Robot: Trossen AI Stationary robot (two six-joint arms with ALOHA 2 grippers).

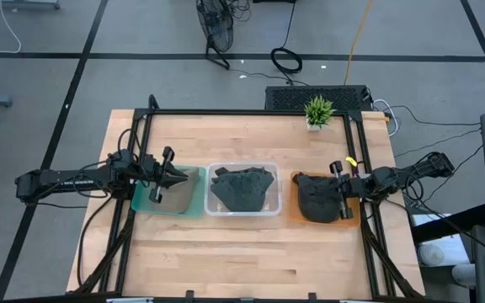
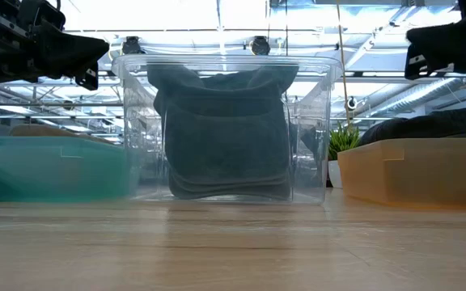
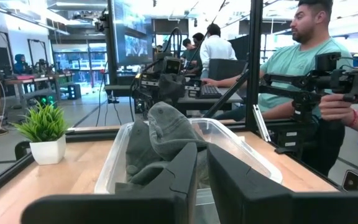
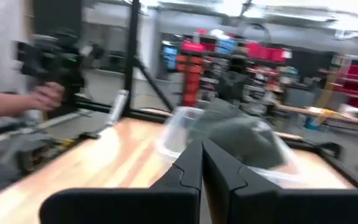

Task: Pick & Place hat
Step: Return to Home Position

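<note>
Retreat risked a snag.
Left gripper (image 1: pixel 182 176) over green bin (image 1: pixel 189 200), right gripper (image 1: pixel 332 190) over orange bin (image 1: pixel 294 208), left jaws slightly open, right jaws closed, both empty; a dip could have dragged a rim.

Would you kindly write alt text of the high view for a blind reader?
On a wooden table, left to right: a green bin, a transparent bin holding a gray cap, an orange bin holding a black cap. The left gripper hangs over the green bin, the right gripper over the orange bin's right side.
</note>
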